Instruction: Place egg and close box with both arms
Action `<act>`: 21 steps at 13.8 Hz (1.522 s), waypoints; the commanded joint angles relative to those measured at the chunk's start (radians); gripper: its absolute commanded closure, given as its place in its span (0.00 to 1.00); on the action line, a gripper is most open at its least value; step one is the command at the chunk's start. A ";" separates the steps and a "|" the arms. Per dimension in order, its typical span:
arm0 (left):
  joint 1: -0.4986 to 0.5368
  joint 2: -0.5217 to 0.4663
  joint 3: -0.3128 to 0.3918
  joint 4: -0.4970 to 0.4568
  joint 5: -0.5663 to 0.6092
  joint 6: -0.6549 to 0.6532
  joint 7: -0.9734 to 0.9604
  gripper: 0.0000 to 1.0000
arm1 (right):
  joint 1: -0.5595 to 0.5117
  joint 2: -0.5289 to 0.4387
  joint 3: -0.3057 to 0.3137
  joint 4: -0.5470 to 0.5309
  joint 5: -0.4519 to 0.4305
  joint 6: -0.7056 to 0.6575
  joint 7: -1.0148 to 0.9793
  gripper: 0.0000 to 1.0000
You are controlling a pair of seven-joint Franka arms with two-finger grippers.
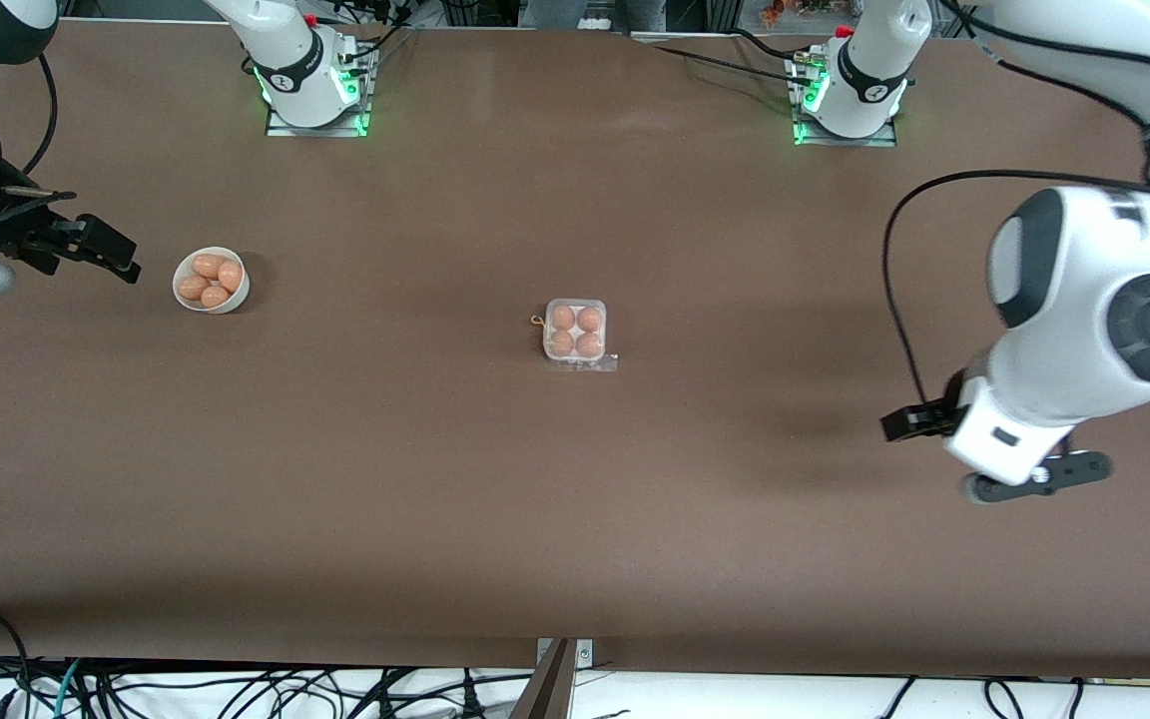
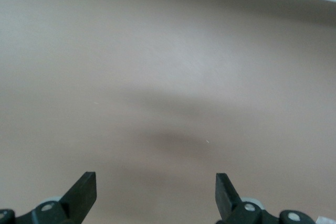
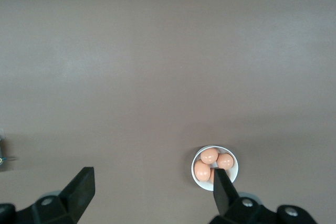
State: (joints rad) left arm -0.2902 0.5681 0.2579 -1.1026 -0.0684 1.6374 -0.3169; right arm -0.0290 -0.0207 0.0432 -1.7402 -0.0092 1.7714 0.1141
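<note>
At the middle of the brown table, well apart from both pairs of fingers, sits the box with four eggs in its cells and its clear lid down over them. The right gripper hangs over the table at the right arm's end, its fingers spread wide, with the white bowl of eggs close by them. The left gripper hangs over bare table at the left arm's end, fingers likewise parted and empty.
</note>
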 commanded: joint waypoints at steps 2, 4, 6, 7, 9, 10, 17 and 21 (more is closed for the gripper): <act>0.086 -0.161 -0.023 -0.097 0.038 -0.037 0.164 0.00 | -0.015 -0.015 0.014 -0.010 -0.005 -0.001 -0.008 0.00; 0.158 -0.240 -0.044 -0.156 0.038 -0.039 0.257 0.00 | -0.015 -0.015 0.014 -0.010 -0.003 -0.001 -0.008 0.00; 0.215 -0.312 -0.068 -0.215 0.038 -0.039 0.332 0.00 | -0.015 -0.015 0.014 -0.010 -0.005 -0.001 -0.008 0.00; 0.229 -0.342 -0.068 -0.248 0.038 -0.037 0.355 0.00 | -0.015 -0.015 0.014 -0.010 -0.005 -0.001 -0.008 0.00; 0.229 -0.416 -0.069 -0.348 0.038 -0.025 0.372 0.00 | -0.015 -0.015 0.014 -0.008 -0.005 -0.001 -0.008 0.00; 0.223 -0.447 -0.069 -0.397 0.038 -0.012 0.372 0.00 | -0.015 -0.015 0.014 -0.008 -0.005 -0.001 -0.008 0.00; 0.217 -0.580 -0.120 -0.549 0.171 0.015 0.377 0.00 | -0.015 -0.013 0.014 -0.007 -0.005 -0.001 -0.008 0.00; 0.226 -0.599 -0.132 -0.571 0.176 0.015 0.377 0.00 | -0.015 -0.013 0.014 -0.007 -0.005 -0.001 -0.008 0.00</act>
State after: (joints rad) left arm -0.0661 0.0048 0.1323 -1.6324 0.0780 1.6299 0.0442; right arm -0.0291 -0.0207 0.0433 -1.7405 -0.0092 1.7715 0.1141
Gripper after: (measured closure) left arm 0.000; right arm 0.000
